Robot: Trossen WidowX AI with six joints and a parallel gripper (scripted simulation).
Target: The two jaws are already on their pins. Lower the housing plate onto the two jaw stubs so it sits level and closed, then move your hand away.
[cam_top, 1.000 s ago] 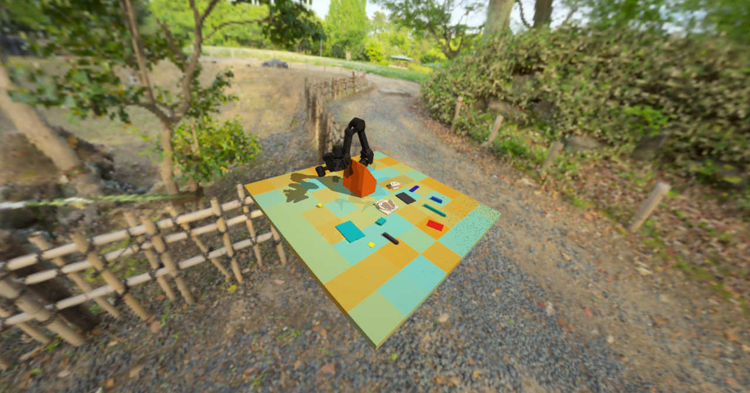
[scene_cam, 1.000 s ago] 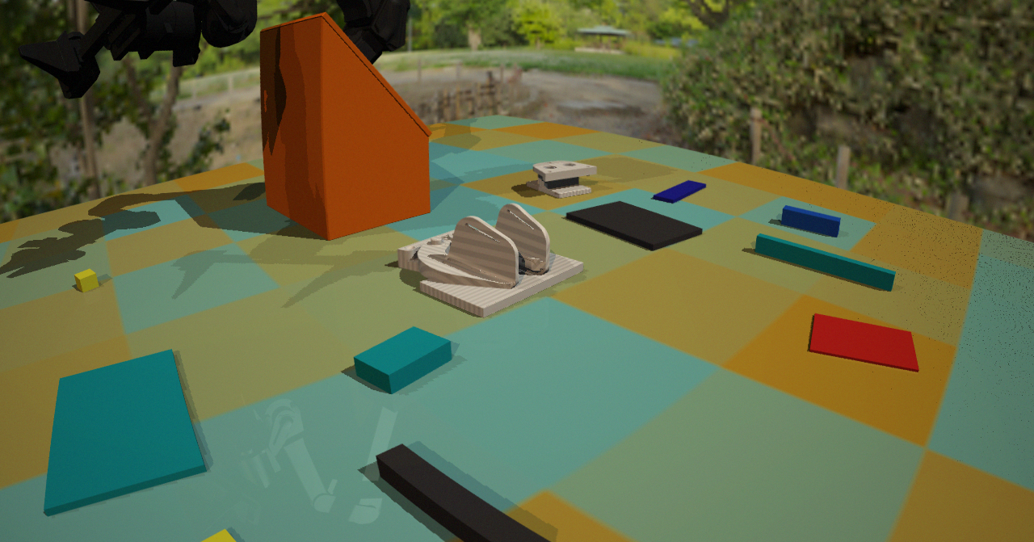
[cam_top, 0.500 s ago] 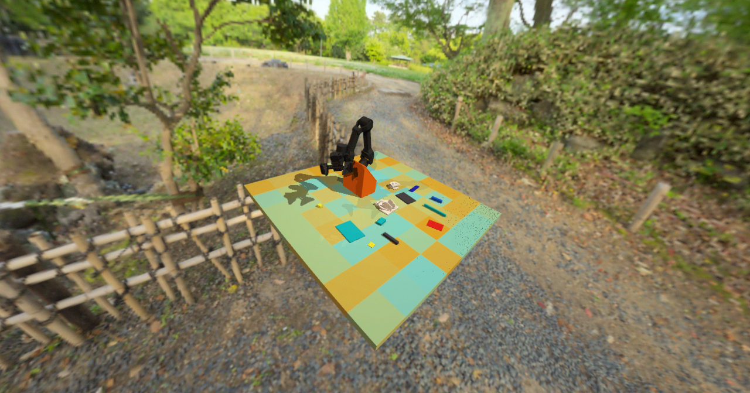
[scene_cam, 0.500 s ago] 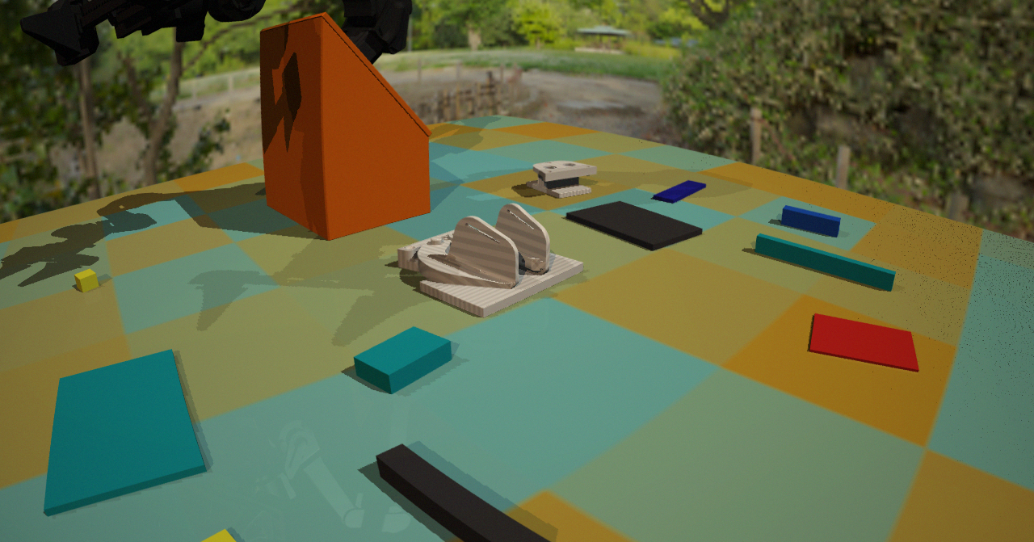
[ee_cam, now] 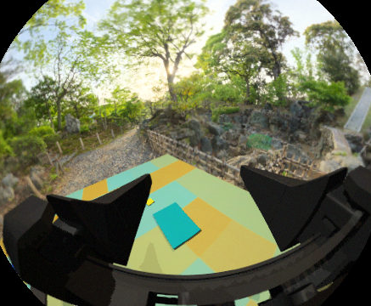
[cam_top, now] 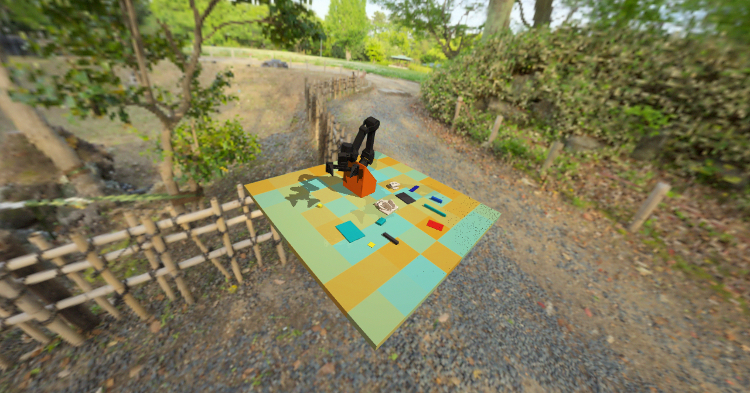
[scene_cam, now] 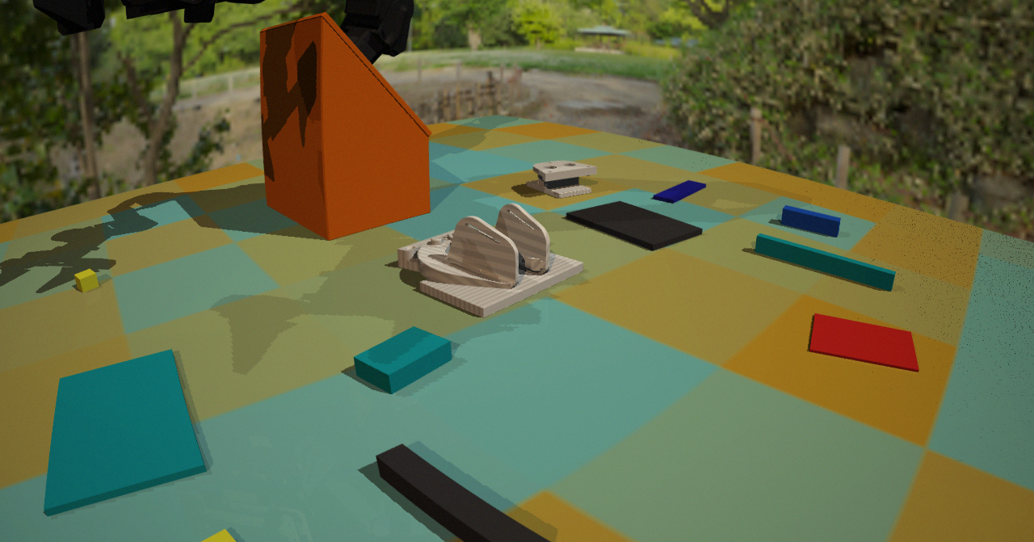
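Note:
A beige striped assembly [cam_top: 385, 207] [scene_cam: 498, 271] lies on the table, with a flat base, curved jaw-like parts low on it and two upright rounded fins. Behind it a small pale plate with two holes [cam_top: 393, 184] [scene_cam: 564, 169] sits roughly level on a dark block, over a ribbed pale foot; it looks like the housing plate, but I cannot tell for sure. The jaw stubs are not clear at this size. My gripper [cam_top: 342, 170] [ee_cam: 195, 175] is open and empty, high beside the orange block, away from both pieces. It is partly cut off in the exterior view.
An orange sloped block [cam_top: 360, 183] [scene_cam: 361, 155] stands near the arm. A black slab [scene_cam: 632, 224], a teal block [scene_cam: 401, 359], a teal plate [scene_cam: 123, 430] [ee_cam: 177, 225], a teal bar [scene_cam: 824, 262], a red plate [scene_cam: 863, 341] and several small blue, yellow and black pieces lie around.

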